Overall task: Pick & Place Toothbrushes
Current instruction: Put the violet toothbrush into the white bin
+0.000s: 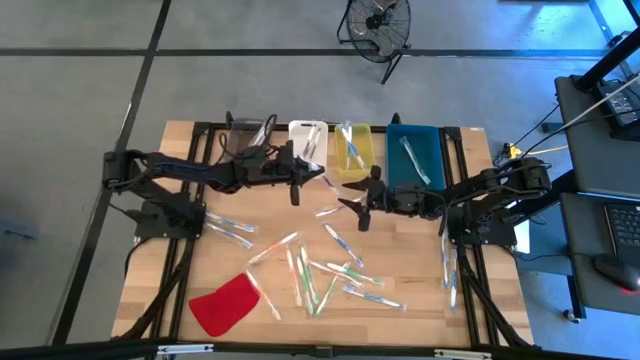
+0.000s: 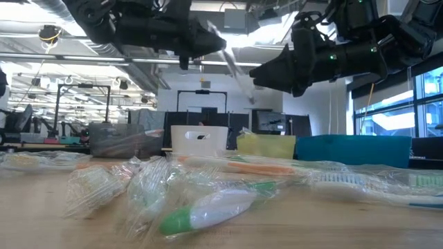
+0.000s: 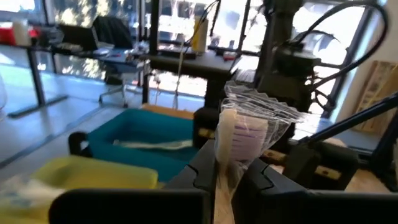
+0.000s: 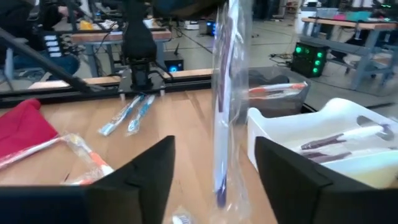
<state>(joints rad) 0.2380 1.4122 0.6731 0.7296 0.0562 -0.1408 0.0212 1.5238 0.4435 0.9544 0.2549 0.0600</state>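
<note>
Four rectangular plastic bins stand in a row: one grey, one white, one yellow and one blue. One flat red cloth-like piece lies on the wooden table. About twenty slim wrapped plastic toothbrushes are scattered there; the exact number I cannot tell.

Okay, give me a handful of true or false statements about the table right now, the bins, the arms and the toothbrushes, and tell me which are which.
1. The left gripper is shut on a wrapped toothbrush. True.
2. The blue bin is empty. False: one toothbrush lies in it.
3. The red cloth lies at the table's near edge, left of the loose toothbrushes. True.
4. The right gripper is shut on a toothbrush. False: its fingers are open, the left gripper's toothbrush hanging between them.
5. The white bin stands right of the yellow bin in the high view. False: it stands left of it.
</note>
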